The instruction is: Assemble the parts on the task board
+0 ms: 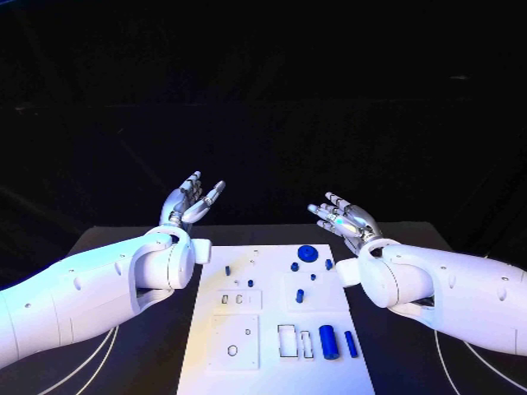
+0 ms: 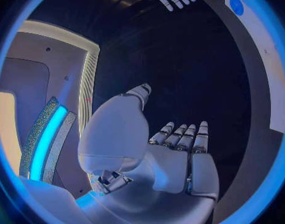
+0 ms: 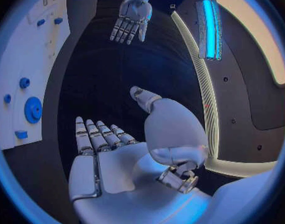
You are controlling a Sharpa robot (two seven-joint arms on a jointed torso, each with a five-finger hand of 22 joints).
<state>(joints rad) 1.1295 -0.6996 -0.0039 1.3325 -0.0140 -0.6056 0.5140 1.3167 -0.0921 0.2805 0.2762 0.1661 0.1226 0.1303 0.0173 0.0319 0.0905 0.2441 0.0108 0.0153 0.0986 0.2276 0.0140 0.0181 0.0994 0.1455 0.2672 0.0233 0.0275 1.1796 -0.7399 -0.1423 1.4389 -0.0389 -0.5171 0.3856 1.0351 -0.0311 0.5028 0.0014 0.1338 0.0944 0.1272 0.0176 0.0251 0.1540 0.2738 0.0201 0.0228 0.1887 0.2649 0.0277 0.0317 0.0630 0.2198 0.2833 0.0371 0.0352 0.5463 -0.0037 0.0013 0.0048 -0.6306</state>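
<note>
I see the task board (image 1: 276, 329) lying in the middle of the counter (image 1: 145, 346), between my 2 arms. The left hand (image 1: 190, 202) hangs above the counter past the board's far left corner, the right hand (image 1: 347, 219) past its far right corner. On the board, a round part (image 1: 308, 253) sits near the far edge and 2 long parts (image 1: 329, 341) lie side by side near the right front.

The white rectangular task board (image 1: 276, 329) is cut off at its near edge; its smallest blue parts (image 1: 249, 283) are indistinct.
</note>
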